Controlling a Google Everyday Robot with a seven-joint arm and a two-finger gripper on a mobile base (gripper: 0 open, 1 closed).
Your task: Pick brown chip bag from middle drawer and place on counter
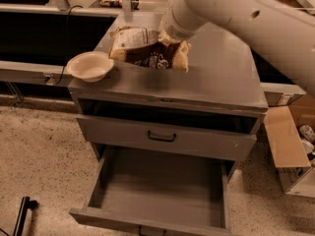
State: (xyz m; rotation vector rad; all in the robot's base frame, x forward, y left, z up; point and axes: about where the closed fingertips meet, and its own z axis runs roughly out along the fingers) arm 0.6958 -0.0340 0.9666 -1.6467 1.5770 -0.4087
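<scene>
The brown chip bag (147, 52), dark brown with a cream panel and tan ends, hangs tilted just above the counter (221, 80), casting a shadow on it. My gripper (170, 38) is at the end of the white arm coming in from the upper right. It is opening at the bag's top right edge, with its tips mostly hidden by the bag and wrist. The middle drawer (162, 193) is pulled wide open at the bottom of the cabinet, and its grey tray is bare.
A cream round bowl (90, 65) sits on the counter's left front corner, close to the bag's left end. A shut drawer front with a black bar handle (162, 137) lies above the open drawer. A cardboard box (290, 151) stands on the floor at the right.
</scene>
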